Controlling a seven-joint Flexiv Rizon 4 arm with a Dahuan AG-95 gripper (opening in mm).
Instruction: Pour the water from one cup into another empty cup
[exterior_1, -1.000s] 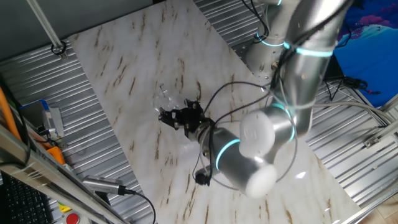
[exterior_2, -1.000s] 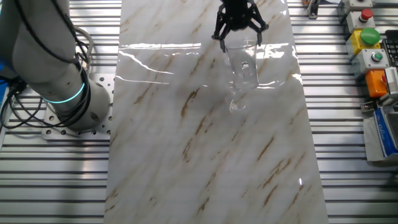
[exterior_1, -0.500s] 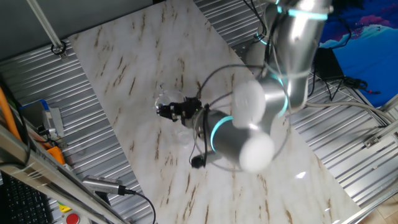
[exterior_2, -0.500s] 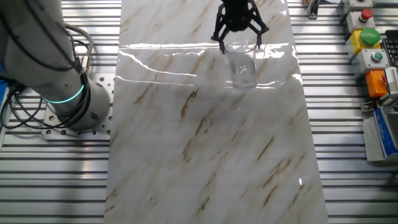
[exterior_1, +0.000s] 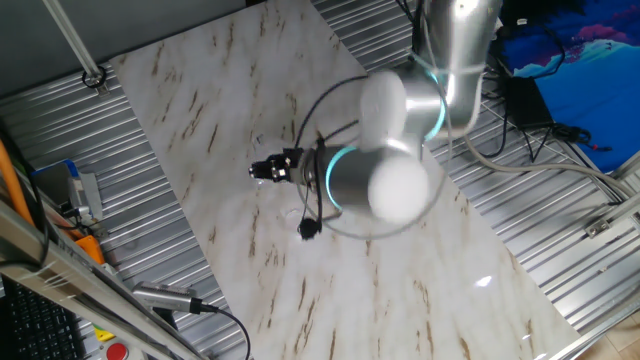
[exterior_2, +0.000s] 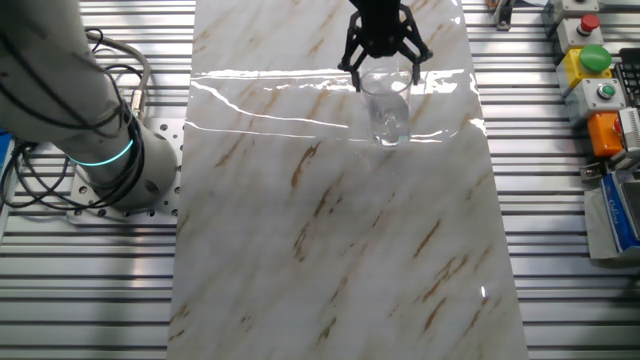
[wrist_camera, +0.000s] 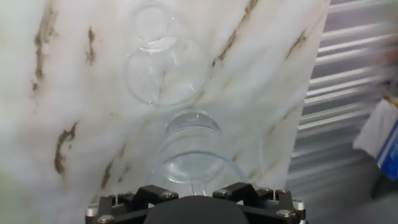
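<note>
In 1 fixed view the arm (exterior_1: 385, 185) is motion-blurred; cups can't be made out there. Hand view: fingertips cut off by bottom edge, so grip on the larger tumbler (wrist_camera: 193, 158) unclear; water too faint to tell. Right side blurred.
</note>
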